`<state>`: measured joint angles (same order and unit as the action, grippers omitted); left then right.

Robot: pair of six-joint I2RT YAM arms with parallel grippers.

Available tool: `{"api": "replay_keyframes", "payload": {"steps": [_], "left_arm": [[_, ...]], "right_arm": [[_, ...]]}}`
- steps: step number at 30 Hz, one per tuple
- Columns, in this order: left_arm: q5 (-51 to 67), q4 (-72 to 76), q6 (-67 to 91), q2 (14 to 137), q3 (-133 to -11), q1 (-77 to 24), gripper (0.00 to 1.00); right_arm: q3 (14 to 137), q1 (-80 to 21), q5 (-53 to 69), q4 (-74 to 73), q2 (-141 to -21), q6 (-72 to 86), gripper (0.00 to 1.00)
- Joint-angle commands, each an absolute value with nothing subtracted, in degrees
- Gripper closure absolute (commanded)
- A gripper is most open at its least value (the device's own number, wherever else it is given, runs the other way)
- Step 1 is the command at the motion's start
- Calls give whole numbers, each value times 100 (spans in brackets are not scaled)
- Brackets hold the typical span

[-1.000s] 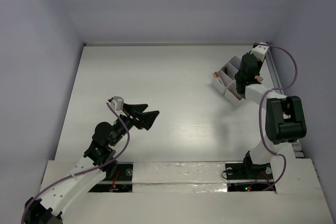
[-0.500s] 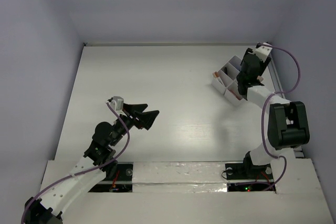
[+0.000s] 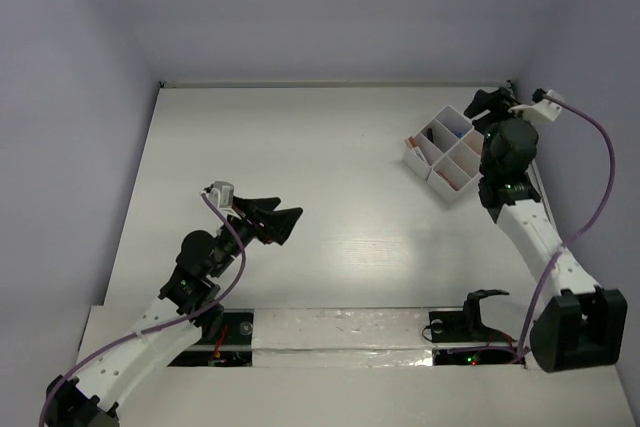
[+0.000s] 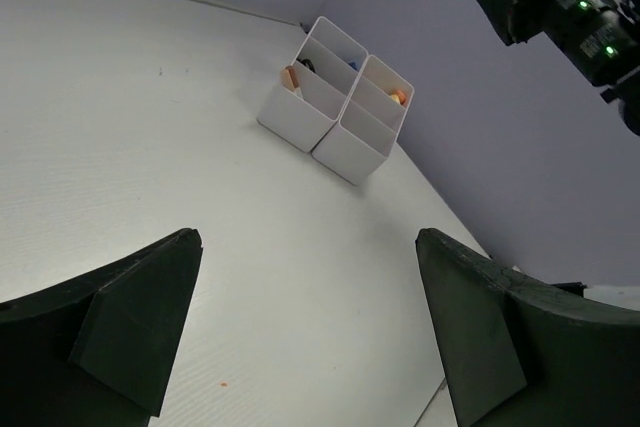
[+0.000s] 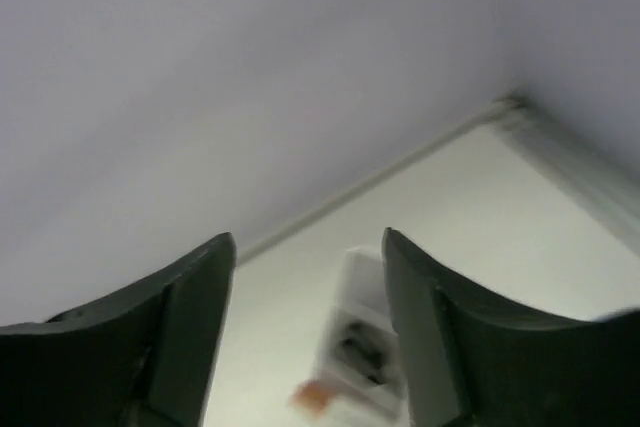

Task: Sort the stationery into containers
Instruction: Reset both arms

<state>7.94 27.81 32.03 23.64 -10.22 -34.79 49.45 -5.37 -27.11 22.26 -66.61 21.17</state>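
The white organiser tray (image 3: 413, 156) stands at the far right of the table. Small items lie in its compartments: an orange bit (image 3: 409, 141), something blue (image 3: 456, 133) and something reddish (image 3: 456, 175). My right gripper (image 3: 487, 104) is open and empty, raised just behind the tray's far right corner. Its blurred wrist view shows the tray (image 5: 362, 272) below, with a dark item (image 5: 362, 349) and an orange bit (image 5: 312, 395). My left gripper (image 3: 275, 219) is open and empty over the table's left middle. Its view shows the tray (image 4: 292, 122) far off. No stationery lies loose on the table.
The table is enclosed by pale walls at the back and sides; the right wall stands close behind the tray. A tiny orange speck (image 4: 221, 384) lies on the table under my left gripper. My right arm's cable (image 3: 590, 187) loops out at the right edge.
My right arm has swung off the tray, out to the right and back, and lifted, uncovering the compartments. The left arm has not moved.
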Motion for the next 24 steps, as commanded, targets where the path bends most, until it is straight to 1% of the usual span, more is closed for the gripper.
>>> {"api": "replay_keyframes", "payload": {"steps": [1, 2, 4, 5, 6, 7, 10, 13, 14, 15, 19, 21, 24], "left_arm": [[695, 2788, 3410, 2276, -1546, -3472, 13], [686, 2708, 3436, 2242, -1634, -3472, 13], [607, 2463, 3480, 2215, -1898, -3472, 12], [563, 2374, 3515, 2163, -1985, -3472, 11], [536, 2312, 3533, 2136, -2073, -3472, 11], [501, 2181, 3542, 2101, -2240, -3472, 10], [370, 1830, 3411, 1969, -2697, -3472, 6], [53, 1251, 2990, 1951, -3373, -3472, 5], [-269, 1100, 2884, 1951, -3558, -3472, 5], [-368, 968, 2778, 1960, -3890, -3472, 5], [-632, 397, 2444, 1925, -4481, -3472, 5], [-729, 325, 2391, 1890, -4544, -3472, 5], [-704, 307, 2513, 1933, -4422, -3472, 4]], "right_arm": [[4659, -650, -544, 2065, -5874, 3443, 37], [4632, -650, -127, 2083, -5758, 3524, 1], [4728, -650, 925, 1847, -5573, 3725, 0], [4746, -650, 1254, 1767, -5390, 3753, 0], [4729, -650, 1579, 1836, -5283, 3796, 0], [4668, -650, 2208, 1959, -5160, 3945, 0], [4518, -650, 2968, 2092, -4598, 4165, 0], [4579, -650, 3111, 1680, -3913, 4070, 0], [4614, -650, 3085, 1522, -3728, 3982, 0], [4753, -650, 3041, 1146, -3396, 3894, 0], [4965, -650, 2533, 397, -2727, 3446, 0], [4966, -650, 2163, 125, -2585, 3367, 0], [4913, -650, 2127, 18, -2601, 3296, 0]]}}
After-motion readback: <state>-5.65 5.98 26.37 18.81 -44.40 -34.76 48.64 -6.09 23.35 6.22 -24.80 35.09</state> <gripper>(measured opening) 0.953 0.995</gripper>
